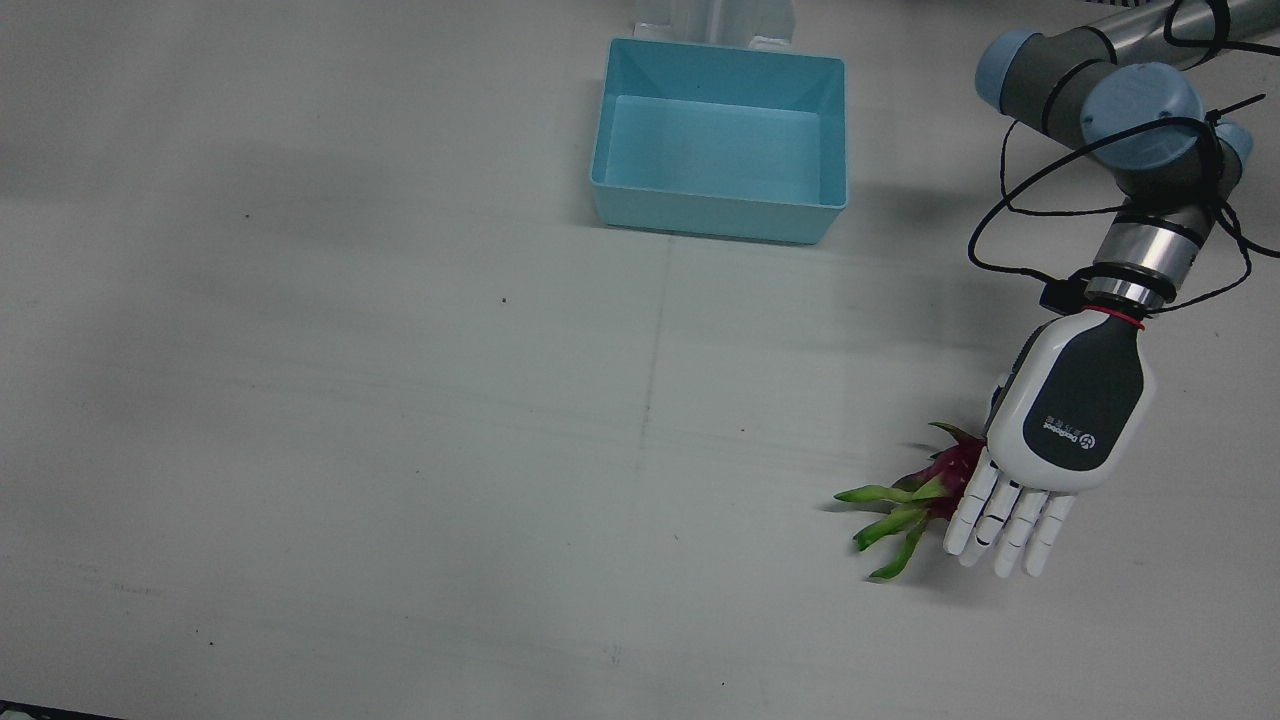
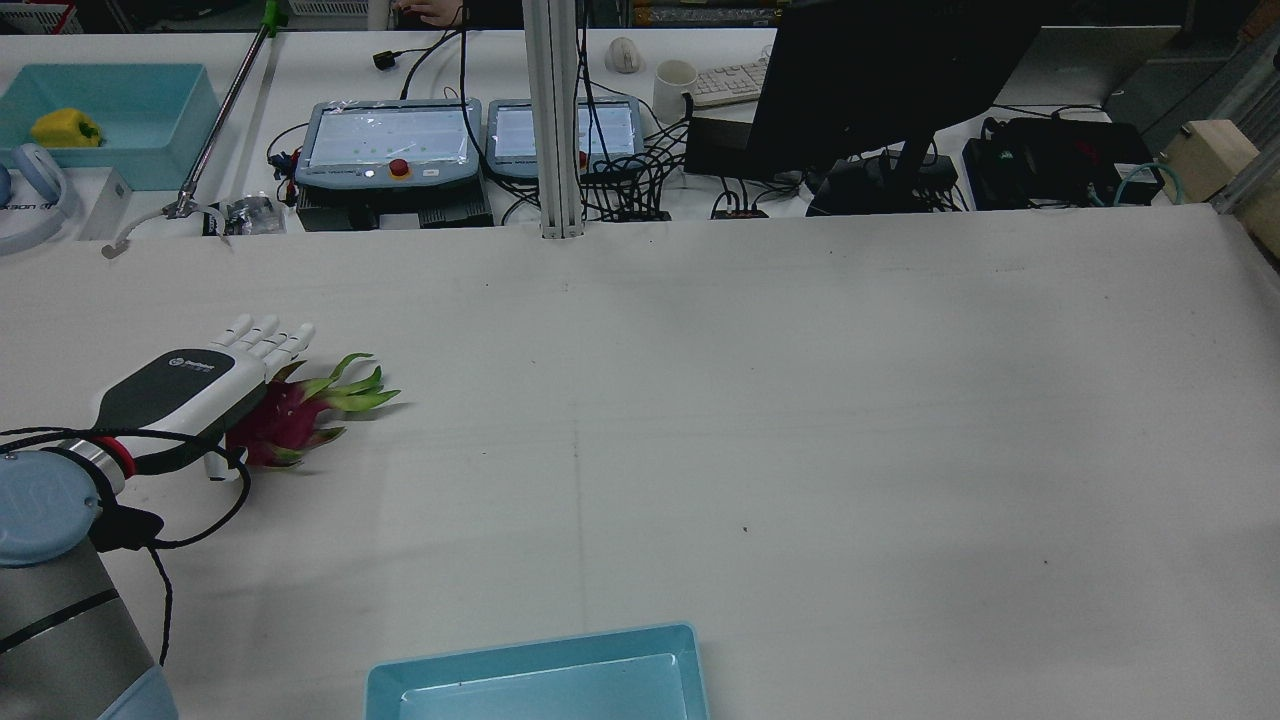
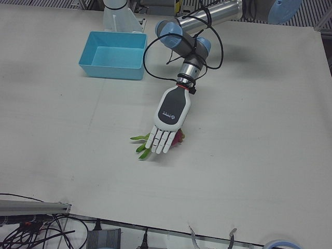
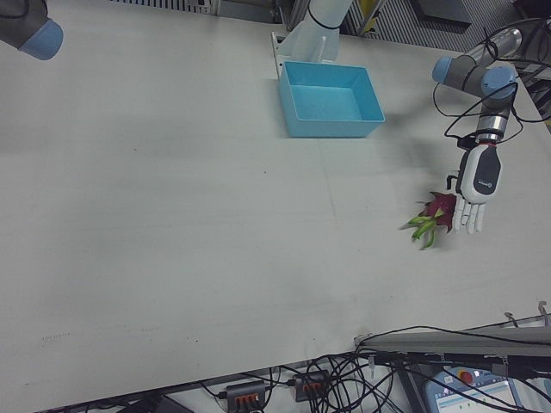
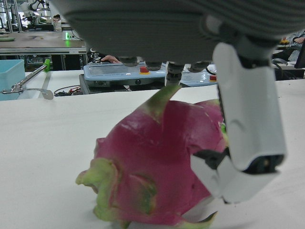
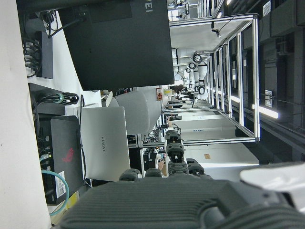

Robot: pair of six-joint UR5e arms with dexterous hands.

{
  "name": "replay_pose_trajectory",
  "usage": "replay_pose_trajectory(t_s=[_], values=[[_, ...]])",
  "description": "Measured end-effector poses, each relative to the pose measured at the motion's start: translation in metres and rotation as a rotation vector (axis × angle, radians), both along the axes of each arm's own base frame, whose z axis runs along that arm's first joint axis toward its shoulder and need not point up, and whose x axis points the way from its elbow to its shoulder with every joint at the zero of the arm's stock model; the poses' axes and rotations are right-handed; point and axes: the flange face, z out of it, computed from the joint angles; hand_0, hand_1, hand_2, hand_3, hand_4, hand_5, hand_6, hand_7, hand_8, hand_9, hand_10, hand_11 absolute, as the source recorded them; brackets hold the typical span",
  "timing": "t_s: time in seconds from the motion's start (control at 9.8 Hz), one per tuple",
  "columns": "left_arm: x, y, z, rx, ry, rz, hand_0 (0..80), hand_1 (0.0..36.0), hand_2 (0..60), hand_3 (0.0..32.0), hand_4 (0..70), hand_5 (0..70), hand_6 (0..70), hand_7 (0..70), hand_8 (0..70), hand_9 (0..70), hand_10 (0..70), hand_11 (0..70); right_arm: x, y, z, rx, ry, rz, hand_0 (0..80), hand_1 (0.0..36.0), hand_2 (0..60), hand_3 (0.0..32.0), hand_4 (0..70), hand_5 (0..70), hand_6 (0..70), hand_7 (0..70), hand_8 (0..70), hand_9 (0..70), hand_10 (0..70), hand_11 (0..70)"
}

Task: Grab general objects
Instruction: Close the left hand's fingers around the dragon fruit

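Observation:
A magenta dragon fruit (image 1: 945, 475) with green leafy tips lies on the white table near the robot's left side. My left hand (image 1: 1070, 410) is low beside it, fingers stretched out flat past the fruit and holding nothing. The rear view shows the hand (image 2: 185, 385) covering the fruit's (image 2: 285, 420) left side. In the left hand view the fruit (image 5: 157, 162) fills the middle, with the thumb (image 5: 248, 124) close by its right side. The right hand's palm, fingers and thumb show in its own view.
An empty light blue bin (image 1: 715, 215) stands at the table's middle near the pedestals. It also shows in the rear view (image 2: 530, 650). Monitors, pendants and cables lie beyond the table's far edge (image 2: 640, 215).

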Motion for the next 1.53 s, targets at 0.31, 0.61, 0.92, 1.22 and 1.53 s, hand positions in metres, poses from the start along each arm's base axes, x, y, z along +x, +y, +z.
replay_pose_trajectory(t_s=[0.31,0.61,0.92,1.22,1.53], values=[[0.008,0.0,0.012,-0.006,-0.021,0.006,80.0,36.0,60.0,0.0,0.0,0.0,0.0,20.1,0.0,2.6,0.0,0.0,0.0,0.0,0.0,0.0,0.0,0.0,0.0,0.0,0.0,0.0,0.0,0.0,0.0,0.0,0.0,0.0,0.0,0.0],[0.018,0.005,0.021,-0.013,-0.035,0.011,80.0,36.0,60.0,0.0,0.0,10.6,0.0,18.7,0.0,2.3,0.0,0.0,0.0,0.0,0.0,0.0,0.0,0.0,0.0,0.0,0.0,0.0,0.0,0.0,0.0,0.0,0.0,0.0,0.0,0.0],[0.021,0.007,0.022,-0.012,-0.037,0.01,80.0,36.0,60.0,27.8,0.0,70.0,0.0,4.3,0.0,0.0,0.0,0.0,0.0,0.0,0.0,0.0,0.0,0.0,0.0,0.0,0.0,0.0,0.0,0.0,0.0,0.0,0.0,0.0,0.0,0.0],[0.022,0.007,0.022,-0.012,-0.036,0.01,80.0,36.0,60.0,32.0,0.0,70.0,0.0,0.0,0.0,0.0,0.0,0.0,0.0,0.0,0.0,0.0,0.0,0.0,0.0,0.0,0.0,0.0,0.0,0.0,0.0,0.0,0.0,0.0,0.0,0.0],[0.022,0.006,0.024,-0.011,-0.035,0.01,80.0,36.0,60.0,11.4,0.0,70.0,0.0,0.0,0.0,0.0,0.0,0.0,0.0,0.0,0.0,0.0,0.0,0.0,0.0,0.0,0.0,0.0,0.0,0.0,0.0,0.0,0.0,0.0,0.0,0.0]])
